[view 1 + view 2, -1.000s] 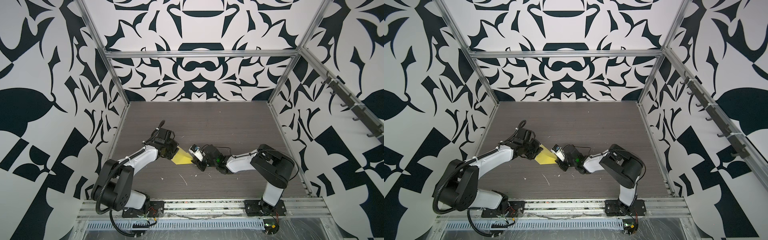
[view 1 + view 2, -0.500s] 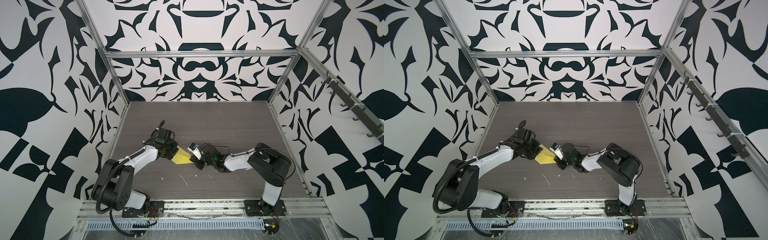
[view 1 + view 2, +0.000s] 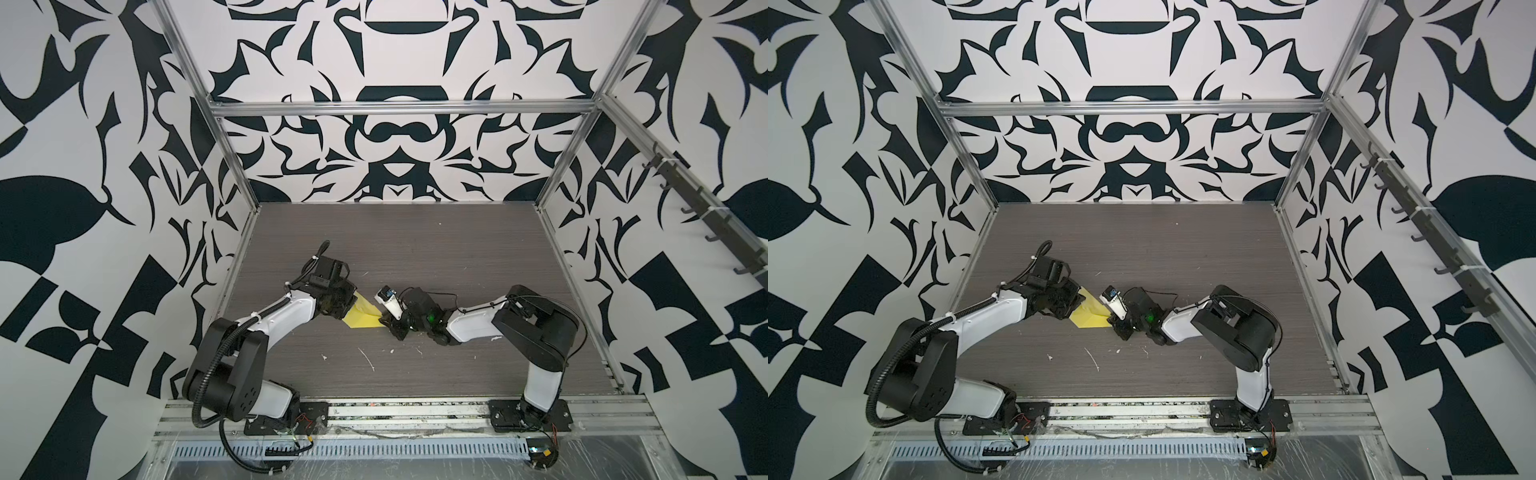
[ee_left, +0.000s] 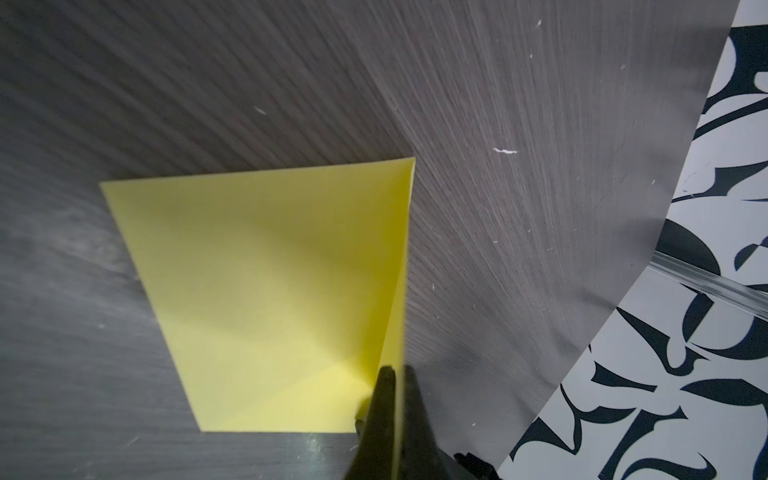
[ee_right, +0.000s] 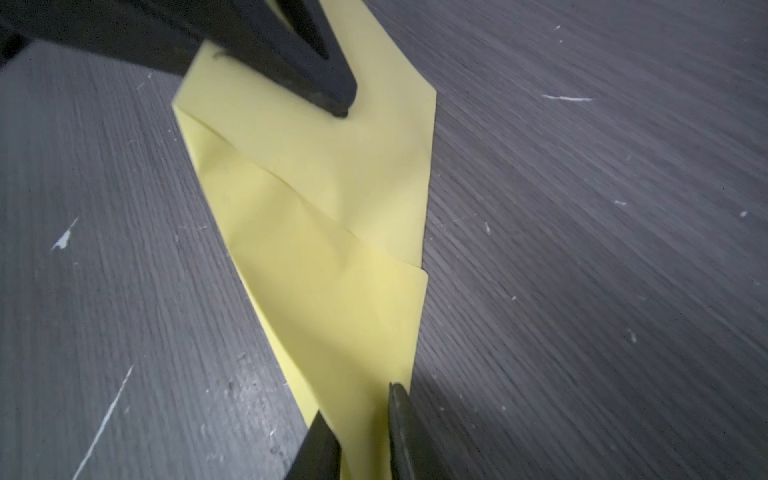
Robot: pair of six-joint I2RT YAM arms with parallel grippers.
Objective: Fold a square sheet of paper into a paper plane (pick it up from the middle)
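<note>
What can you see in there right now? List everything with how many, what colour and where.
square sheet of paper: one, yellow, partly folded, at table level between the two grippers
table: one, dark grey woodgrain, floor of the enclosure
white flecks: several, white, scattered on the table towards the arm bases
wall panels: three sides, black-and-white pattern, around the table
frame bars: several, silver, along the wall edges
hook rail: one, dark, on the right-side wall
left arm: one, white and black
right arm: one, white and black
left gripper: one, black, shut on the sheet's edge
right gripper: one, black, jaws apart astride the sheet's other end
</note>
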